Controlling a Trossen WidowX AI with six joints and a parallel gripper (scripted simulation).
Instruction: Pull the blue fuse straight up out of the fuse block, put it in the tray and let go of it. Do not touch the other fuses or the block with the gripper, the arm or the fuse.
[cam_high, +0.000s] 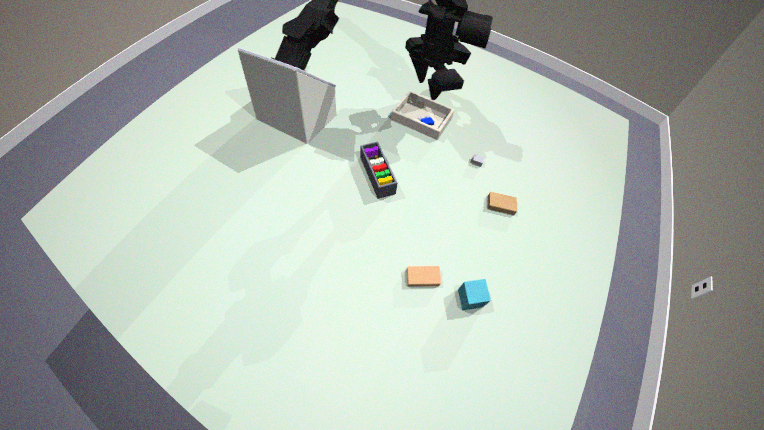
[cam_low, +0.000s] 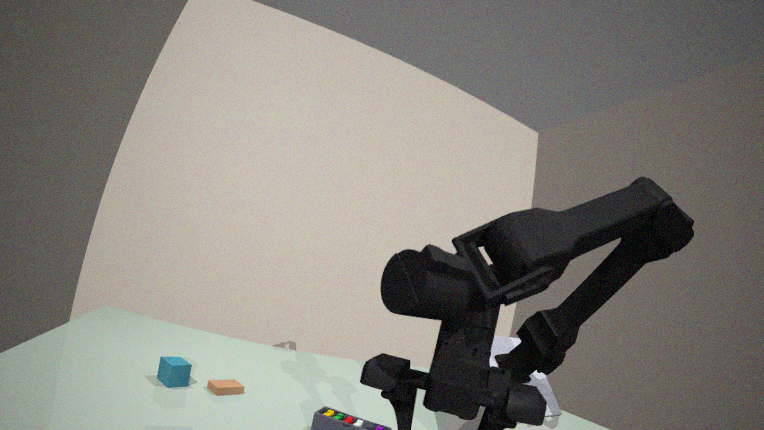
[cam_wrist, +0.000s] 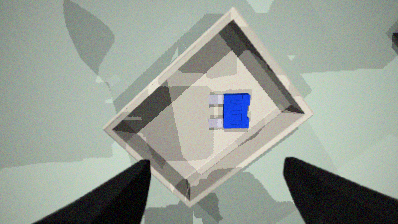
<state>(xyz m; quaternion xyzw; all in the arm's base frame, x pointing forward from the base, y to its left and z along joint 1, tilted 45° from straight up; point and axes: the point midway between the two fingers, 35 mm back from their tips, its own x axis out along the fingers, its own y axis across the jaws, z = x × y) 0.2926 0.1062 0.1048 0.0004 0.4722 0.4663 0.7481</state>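
In the exterior view the pincer (cam_low: 443, 421) tips run off-frame, and the tray seems hidden.

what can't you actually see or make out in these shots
- Exterior: tray and blue fuse hidden behind the arm; fuse block cut by the bottom edge.
- Wrist: tool fingertips only; its body is out of frame.
- Top: fuse markings too small to read.

Fuse (cam_high: 426, 121) lies in tray (cam_high: 402, 112), which sits at 1 o'clock from fuse block (cam_high: 379, 170); gripper (cam_high: 434, 81) above tray's 12 o'clock edge, apart.
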